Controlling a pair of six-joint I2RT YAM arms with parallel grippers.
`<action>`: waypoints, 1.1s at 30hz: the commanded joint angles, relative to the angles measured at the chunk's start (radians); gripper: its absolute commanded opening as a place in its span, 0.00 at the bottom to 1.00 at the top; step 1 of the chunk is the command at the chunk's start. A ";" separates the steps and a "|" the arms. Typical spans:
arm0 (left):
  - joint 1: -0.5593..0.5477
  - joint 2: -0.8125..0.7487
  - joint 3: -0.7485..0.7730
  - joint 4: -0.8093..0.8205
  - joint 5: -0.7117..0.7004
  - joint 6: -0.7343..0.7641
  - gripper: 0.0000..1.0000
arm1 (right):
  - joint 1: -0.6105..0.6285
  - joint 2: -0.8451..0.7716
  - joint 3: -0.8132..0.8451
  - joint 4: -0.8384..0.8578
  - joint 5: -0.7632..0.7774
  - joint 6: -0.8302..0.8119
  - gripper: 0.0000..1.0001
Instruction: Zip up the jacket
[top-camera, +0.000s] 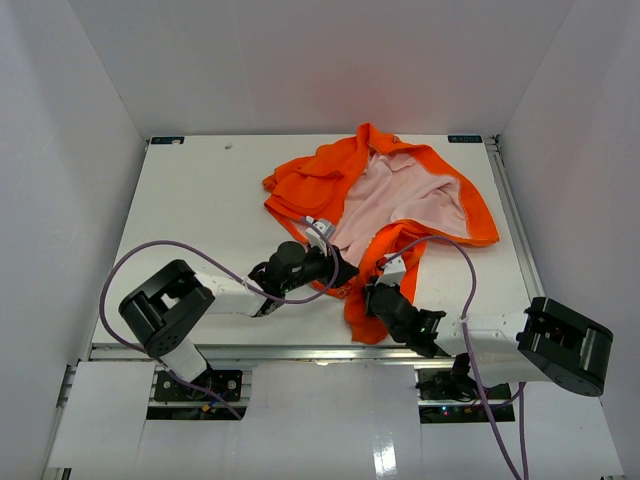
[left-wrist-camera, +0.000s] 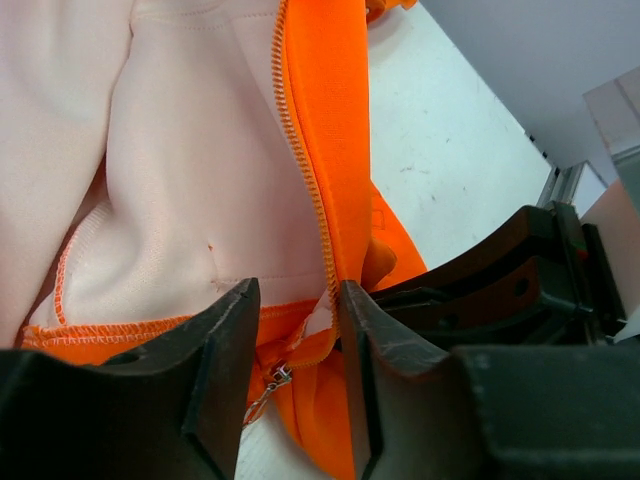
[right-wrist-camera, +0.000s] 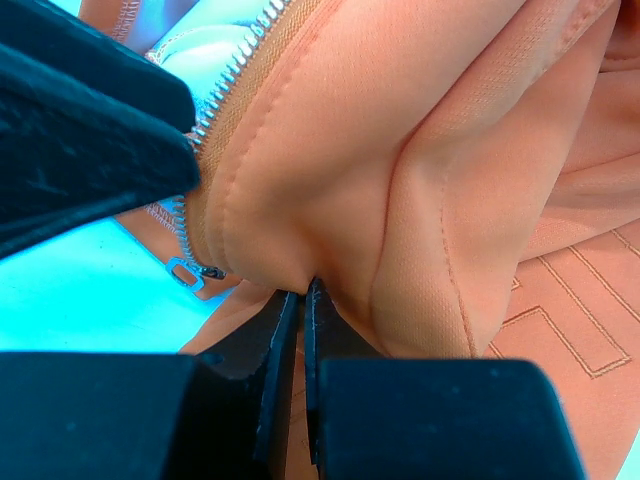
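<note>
The orange jacket (top-camera: 320, 175) lies open on the table, its pink lining (top-camera: 400, 200) facing up. My left gripper (top-camera: 338, 268) is open at the jacket's lower front edge. In the left wrist view its jaws (left-wrist-camera: 296, 300) stand on either side of the bottom of the zipper teeth (left-wrist-camera: 300, 150). The small metal zipper pull (left-wrist-camera: 265, 388) hangs between them, untouched. My right gripper (top-camera: 372, 295) is shut on a fold of the jacket's hem (right-wrist-camera: 380, 150), pinched at the fingertips (right-wrist-camera: 303, 292). The zipper slider (right-wrist-camera: 190, 268) sits just left of that pinch.
The white table (top-camera: 200, 200) has white walls on three sides and a metal rail (top-camera: 510, 210) along its right edge. Purple cables (top-camera: 130, 265) loop over both arms. The left gripper's black body (right-wrist-camera: 80, 120) fills the right wrist view's upper left.
</note>
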 joint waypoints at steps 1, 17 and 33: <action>0.002 0.015 0.054 -0.098 0.067 0.117 0.51 | -0.003 -0.033 -0.016 0.036 0.029 -0.023 0.08; 0.033 0.036 0.029 -0.003 0.260 0.102 0.59 | -0.003 -0.083 -0.019 0.002 0.015 -0.032 0.08; 0.036 0.092 0.088 -0.079 0.381 0.122 0.61 | -0.003 -0.065 0.005 0.001 -0.001 -0.039 0.08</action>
